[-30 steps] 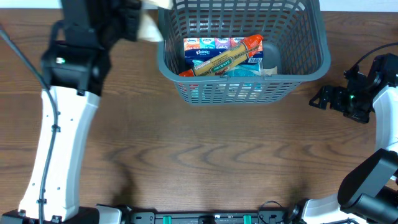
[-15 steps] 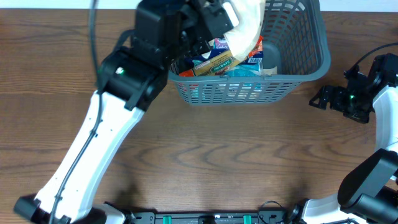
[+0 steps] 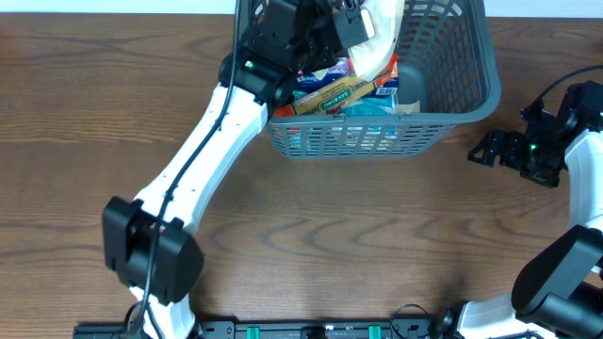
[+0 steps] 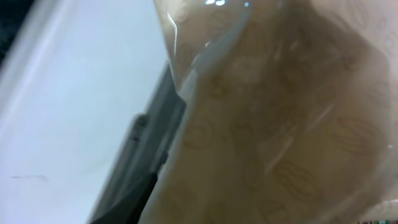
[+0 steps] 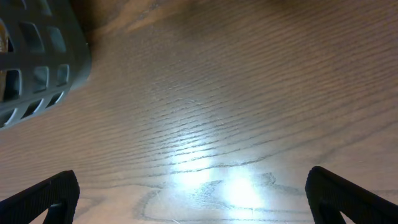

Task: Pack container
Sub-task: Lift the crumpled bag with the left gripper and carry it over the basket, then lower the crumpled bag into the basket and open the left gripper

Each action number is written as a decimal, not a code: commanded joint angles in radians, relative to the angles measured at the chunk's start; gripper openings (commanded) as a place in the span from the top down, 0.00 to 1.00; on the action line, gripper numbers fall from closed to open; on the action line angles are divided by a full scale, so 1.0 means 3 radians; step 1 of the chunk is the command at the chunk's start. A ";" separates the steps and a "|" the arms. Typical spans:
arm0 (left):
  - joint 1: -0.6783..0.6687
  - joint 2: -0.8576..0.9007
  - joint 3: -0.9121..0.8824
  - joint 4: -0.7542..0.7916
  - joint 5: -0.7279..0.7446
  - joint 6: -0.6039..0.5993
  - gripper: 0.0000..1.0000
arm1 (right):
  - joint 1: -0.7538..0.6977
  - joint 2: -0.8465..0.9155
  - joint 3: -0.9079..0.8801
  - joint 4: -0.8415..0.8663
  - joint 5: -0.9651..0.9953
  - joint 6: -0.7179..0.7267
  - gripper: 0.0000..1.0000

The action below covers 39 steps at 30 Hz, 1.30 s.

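The container [image 3: 377,139], a dark grey slotted basket, stands at the back middle of the table in the overhead view. My left gripper [image 3: 347,23] hovers over its left half, shut on a pale beige crinkly bag [image 3: 379,36] that hangs into the basket. In the left wrist view that bag [image 4: 280,124] fills most of the picture and hides the fingers. My right gripper [image 3: 485,149] rests low over the table just right of the container, open, with bare wood between its fingertips [image 5: 193,193]. A corner of the container [image 5: 37,62] shows at that view's upper left.
Inside the basket lie a long orange-and-yellow packet [image 3: 332,94], a teal packet [image 3: 372,109] and a dark blue and purple Kleenex pack. The left arm [image 3: 203,155] stretches diagonally across the table's left half. The right arm [image 3: 584,188] stands along the right edge.
The left arm has swung right from beyond the basket's left side to above it, carrying the pale bag. The right arm has not moved.
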 commanded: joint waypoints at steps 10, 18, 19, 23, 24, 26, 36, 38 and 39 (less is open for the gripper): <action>0.0033 0.0132 0.0074 -0.0197 0.0053 0.0015 0.94 | 0.0031 -0.0015 0.0001 0.0003 0.0000 -0.0048 0.01; 0.0033 0.0132 0.0074 -0.0731 0.0062 0.0017 0.94 | 0.0031 -0.0015 0.0001 0.0010 -0.0001 -0.0048 0.01; 0.0033 0.0132 0.0074 -0.0757 0.0061 0.0015 0.94 | 0.0031 -0.0015 0.0001 0.0010 -0.0001 -0.0048 0.01; 0.0033 0.0132 0.0074 -0.0776 0.0061 0.0017 0.94 | 0.0031 -0.0015 0.0001 0.0009 -0.0001 -0.0048 0.01; 0.0033 0.0132 0.0074 -0.0776 0.0061 0.0015 0.93 | 0.0031 -0.0015 0.0001 0.0008 -0.0001 -0.0048 0.01; 0.0033 0.0132 0.0074 -0.0778 0.0061 0.0015 0.90 | 0.0031 -0.0015 0.0001 -0.0001 -0.0001 -0.0048 0.01; 0.0033 0.0132 0.0074 -0.0777 0.0060 0.0014 0.01 | 0.0031 -0.0015 0.0001 -0.0001 -0.0001 -0.0048 0.01; 0.0033 0.0132 0.0074 -0.0777 0.0061 0.0014 0.01 | 0.0031 -0.0015 0.0001 -0.0001 -0.0001 -0.0048 0.01; 0.0033 0.0132 0.0074 -0.0777 0.0060 0.0014 0.01 | 0.0031 -0.0015 0.0001 -0.0001 -0.0001 -0.0048 0.01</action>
